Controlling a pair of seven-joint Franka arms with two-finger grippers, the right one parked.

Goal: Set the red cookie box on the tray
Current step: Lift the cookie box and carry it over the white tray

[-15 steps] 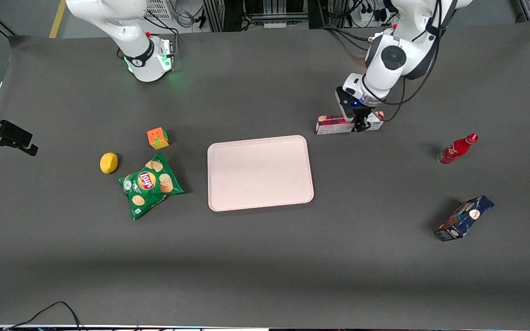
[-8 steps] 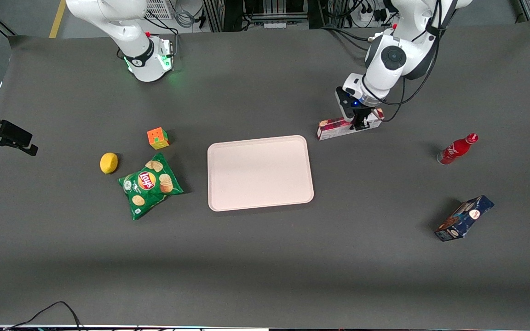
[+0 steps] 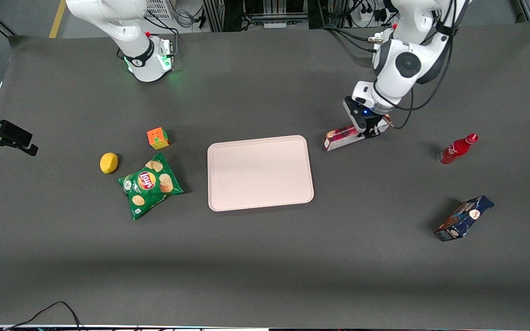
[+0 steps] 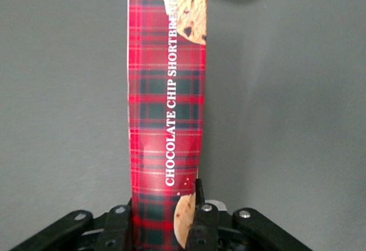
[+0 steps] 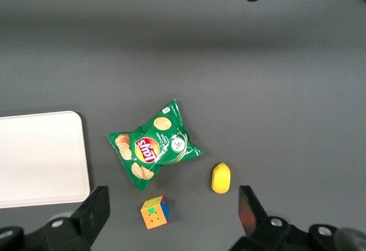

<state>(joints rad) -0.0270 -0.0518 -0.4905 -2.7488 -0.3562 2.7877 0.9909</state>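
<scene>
Front view shows my gripper clamped on one end of the red cookie box, lifted and tilted near the tray. Gripped so far off-centre, the long carton could swing or slip, catching the tray's rim.

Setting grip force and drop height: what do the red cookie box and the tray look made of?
Red cookie box, clamped in the gripper: likely thin printed cardboard, with crisp folded edges and slight sheen. Tray: probably matte moulded plastic, with uniform cream-pink colour, rounded corners and a low rim.
</scene>
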